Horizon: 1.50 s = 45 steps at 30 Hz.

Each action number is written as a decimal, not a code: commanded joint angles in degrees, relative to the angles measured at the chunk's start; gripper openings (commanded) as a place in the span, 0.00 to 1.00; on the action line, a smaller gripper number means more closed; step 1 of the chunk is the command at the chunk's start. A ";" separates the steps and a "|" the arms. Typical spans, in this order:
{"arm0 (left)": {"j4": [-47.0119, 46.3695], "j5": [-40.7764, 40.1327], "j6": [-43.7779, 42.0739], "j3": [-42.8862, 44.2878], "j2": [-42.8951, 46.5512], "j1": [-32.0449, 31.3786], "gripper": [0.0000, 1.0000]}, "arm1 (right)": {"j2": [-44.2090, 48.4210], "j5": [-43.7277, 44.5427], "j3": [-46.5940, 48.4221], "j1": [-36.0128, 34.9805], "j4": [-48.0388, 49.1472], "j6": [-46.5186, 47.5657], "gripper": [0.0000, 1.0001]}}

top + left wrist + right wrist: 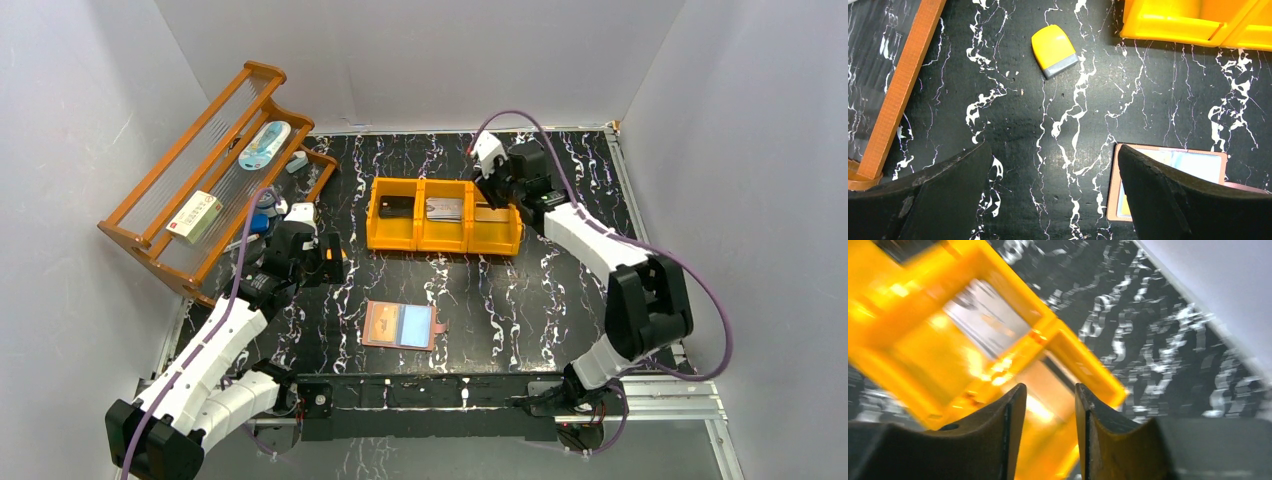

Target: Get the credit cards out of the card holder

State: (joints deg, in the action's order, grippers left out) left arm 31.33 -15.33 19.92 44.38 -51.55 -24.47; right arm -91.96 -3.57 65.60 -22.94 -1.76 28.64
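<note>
Card holder [400, 325]: salmon-pink leather, opened flat on the black, white-veined table [520, 300], lower centre of the top view; pale blue lining, small tab on its right edge.
Credit cards [445, 208]: thin flat rectangles, dark, grey and tan, one in each compartment of the glossy orange plastic tray [445, 243], upper centre.
Right gripper [1050, 387]: jaws partly apart, nothing between them, over the tray's right compartment, well apart from the card holder; wrist view blurred.
Left gripper [1053, 150]: jaws wide apart, empty, above the table just left of the card holder.

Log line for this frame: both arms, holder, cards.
left gripper: open, empty, over table left of card holder | right gripper: open, empty, over right compartment of orange tray | card holder: lying open | credit cards: one per compartment
</note>
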 commanded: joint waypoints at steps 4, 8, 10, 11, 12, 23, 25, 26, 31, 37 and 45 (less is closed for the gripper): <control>-0.63 1.92 -0.66 -0.02 -1.43 0.22 0.98 | 9.47 -13.97 -3.16 0.22 0.14 -43.58 0.50; -0.50 2.58 -0.81 0.03 -2.32 0.21 0.98 | 9.40 -20.76 -4.66 0.18 -1.28 -61.21 0.50; -0.52 2.55 -0.68 0.02 -2.34 0.18 0.98 | 9.52 -24.50 -7.56 -0.56 2.00 -68.84 0.50; -0.55 2.48 -0.68 0.01 -2.38 0.25 0.98 | 10.13 -23.85 -9.54 -1.82 3.80 -71.77 0.50; -0.54 2.40 -0.67 -0.03 -2.39 0.22 0.98 | 11.19 -21.73 -11.87 -4.91 5.52 -73.55 0.49; 4.15 -13.13 4.62 0.96 3.81 0.29 0.98 | 7.90 22.05 -7.35 -36.20 -10.42 -83.91 0.59; 4.28 -14.43 5.51 0.54 5.68 0.30 0.98 | 6.16 25.34 -7.06 -39.45 -11.12 -86.55 0.62; 4.27 -14.71 5.82 0.37 6.17 0.30 0.98 | 5.03 25.85 -6.61 -40.68 -11.92 -87.59 0.63; 6.29 -17.22 7.60 1.32 5.17 0.30 0.98 | -2.64 29.98 0.62 -45.90 -19.05 -90.38 0.69; 8.88 -21.20 10.90 2.23 4.14 0.30 0.98 | -8.83 30.64 5.38 -48.74 -22.58 -92.70 0.70; 11.63 -26.78 15.58 2.01 6.65 0.30 0.98 | -15.32 31.69 11.60 -50.17 -27.77 -93.49 0.69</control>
State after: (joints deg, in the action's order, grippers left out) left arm 40.53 -36.64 32.14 44.71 -46.89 -24.47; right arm -105.23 25.02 72.93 -72.58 -25.02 -63.02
